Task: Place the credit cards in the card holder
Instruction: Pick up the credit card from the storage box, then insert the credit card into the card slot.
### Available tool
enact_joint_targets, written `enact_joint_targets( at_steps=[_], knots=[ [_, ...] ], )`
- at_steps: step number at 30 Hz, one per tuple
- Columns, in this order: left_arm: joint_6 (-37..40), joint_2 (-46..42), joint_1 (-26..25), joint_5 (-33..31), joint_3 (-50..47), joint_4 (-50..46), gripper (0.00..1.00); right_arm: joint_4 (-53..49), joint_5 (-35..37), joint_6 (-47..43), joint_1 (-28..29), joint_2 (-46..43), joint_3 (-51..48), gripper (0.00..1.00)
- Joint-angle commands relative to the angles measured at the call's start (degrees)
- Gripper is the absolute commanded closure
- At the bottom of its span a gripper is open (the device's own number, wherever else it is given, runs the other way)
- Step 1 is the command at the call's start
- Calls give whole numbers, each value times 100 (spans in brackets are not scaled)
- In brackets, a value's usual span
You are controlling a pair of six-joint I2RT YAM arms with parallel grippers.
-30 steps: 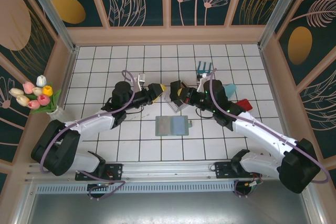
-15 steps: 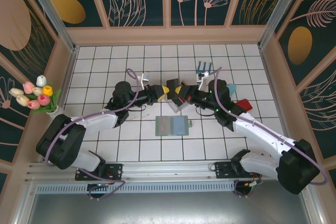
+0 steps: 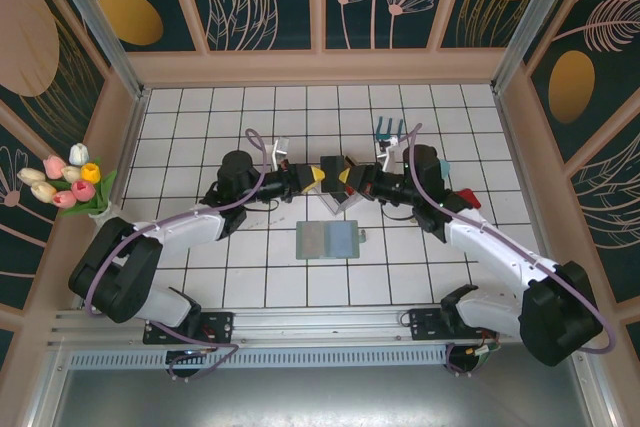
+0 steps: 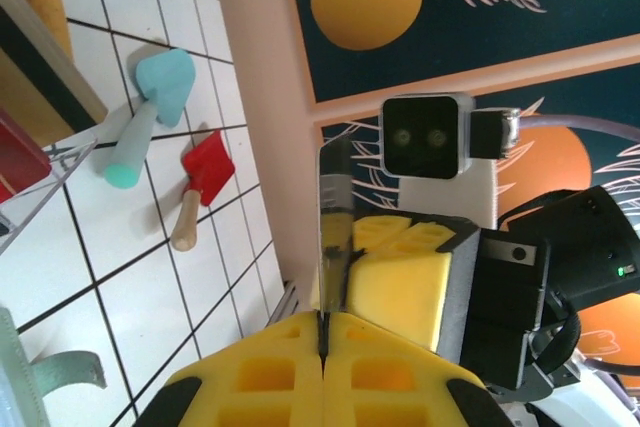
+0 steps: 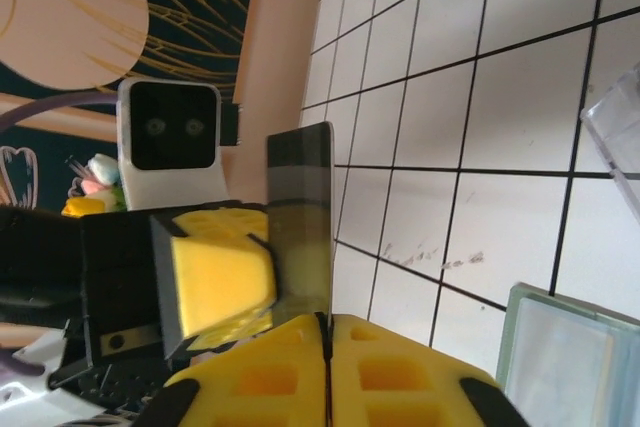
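A dark credit card (image 3: 331, 163) stands on edge above the table between my two grippers. My left gripper (image 3: 312, 176) is shut on one end of it; in the left wrist view the card's thin edge (image 4: 334, 217) rises out of the closed yellow pads (image 4: 323, 332). My right gripper (image 3: 347, 177) is shut on the opposite end, the card's face (image 5: 302, 217) rising from its pads (image 5: 327, 332). The grey-green card holder (image 3: 328, 240) lies open and flat nearer me, its pale pocket (image 5: 570, 357) at the right wrist view's corner. More cards, tan, black and red (image 4: 25, 97), sit in the clear tray (image 3: 340, 203).
A teal toy rake (image 3: 390, 129), a teal scoop (image 3: 438, 169) and a red toy shovel (image 3: 465, 197) lie behind and right of the right arm. A bunch of tulips (image 3: 65, 182) stands at the left wall. Wooden walls ring the tiled floor.
The two grippers have closed in on each other over the tray. The left gripper reached right and is now on the card that the right gripper was holding.
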Motion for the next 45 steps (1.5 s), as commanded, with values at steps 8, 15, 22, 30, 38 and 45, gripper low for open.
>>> enact_joint_targets(
  at_steps=[8, 15, 22, 30, 38, 45],
  knots=[
    [1542, -477, -30, -892, 43, -2762, 55, -700, 454, -544, 129, -78, -415, 100],
    [2231, -573, -339, -2172, -362, -4217, 51, -116, 1411, -75, 988, 161, -1176, 100],
    [2213, -355, -619, -2606, -523, -4266, 46, 447, 1600, 165, 1217, 376, -1682, 100],
    [2283, -4, -665, -2624, -434, -4223, 45, 701, 1628, 121, 1260, 823, -1663, 100],
    [2280, 302, -697, -2528, -493, -4032, 50, 1031, 1470, 220, 1311, 1265, -1644, 100],
    [2279, 549, -730, -2428, -535, -3882, 57, 1174, 1559, 340, 1405, 1593, -1756, 100]
  ],
)
